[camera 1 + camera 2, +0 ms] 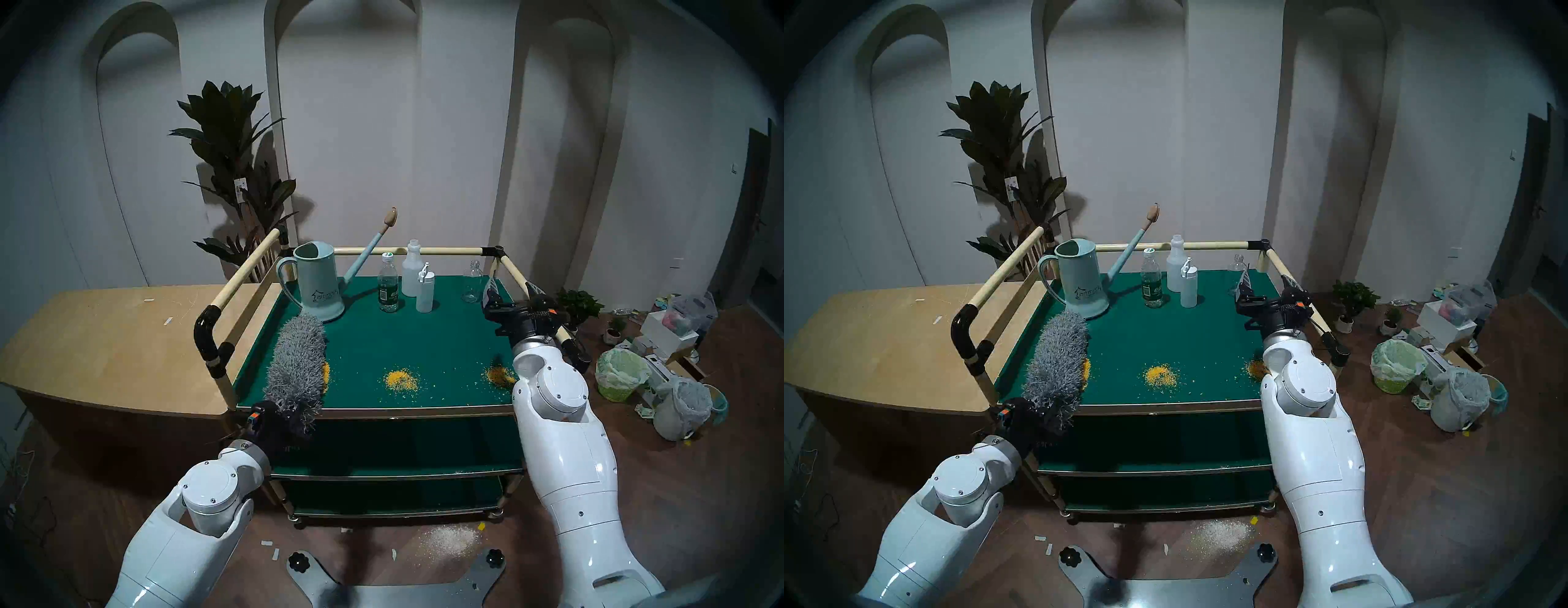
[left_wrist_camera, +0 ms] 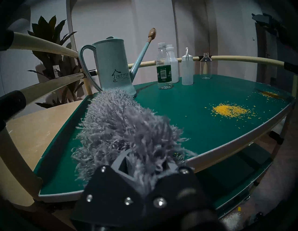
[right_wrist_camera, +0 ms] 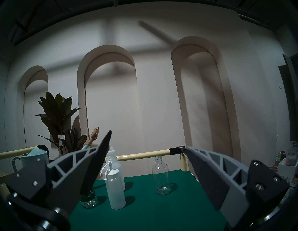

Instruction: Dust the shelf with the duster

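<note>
Left gripper [image 2: 141, 182], jaws clamped on duster [image 1: 297, 365] reaching ahead over shelf [image 1: 407, 339]; right gripper [image 3: 145, 161], jaws spread, empty, bottles beyond.

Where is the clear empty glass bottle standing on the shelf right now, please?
In the head view, the clear bottle stands at the shelf's far right corner, right of the white squeeze bottle, just beyond the open right gripper.
</note>
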Controlling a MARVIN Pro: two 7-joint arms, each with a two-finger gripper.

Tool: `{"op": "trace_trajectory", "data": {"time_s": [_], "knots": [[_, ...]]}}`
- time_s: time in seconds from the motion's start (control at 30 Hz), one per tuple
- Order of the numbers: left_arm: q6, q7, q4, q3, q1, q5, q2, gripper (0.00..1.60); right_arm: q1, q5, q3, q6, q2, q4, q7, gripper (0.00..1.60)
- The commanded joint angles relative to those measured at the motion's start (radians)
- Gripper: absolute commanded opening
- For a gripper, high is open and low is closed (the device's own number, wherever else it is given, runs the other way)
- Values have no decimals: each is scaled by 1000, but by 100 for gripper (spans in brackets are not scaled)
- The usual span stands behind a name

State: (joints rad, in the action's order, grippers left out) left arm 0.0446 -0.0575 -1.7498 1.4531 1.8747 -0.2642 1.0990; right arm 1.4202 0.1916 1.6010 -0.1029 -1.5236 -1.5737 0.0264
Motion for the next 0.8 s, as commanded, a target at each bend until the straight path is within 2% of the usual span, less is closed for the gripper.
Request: {"op": "trace_trajectory", "data": {"time_s": [0.0, 0.77], "knots": [[-14, -31, -10, -18, -32, 6, -10, 0, -15, -1, 6, -6, 3, -24, -3, 160], [-3, -76, 14, -95, -111, 12, -2, 0, -22, 1, 43, -3, 20, -36, -26, 160]]}}
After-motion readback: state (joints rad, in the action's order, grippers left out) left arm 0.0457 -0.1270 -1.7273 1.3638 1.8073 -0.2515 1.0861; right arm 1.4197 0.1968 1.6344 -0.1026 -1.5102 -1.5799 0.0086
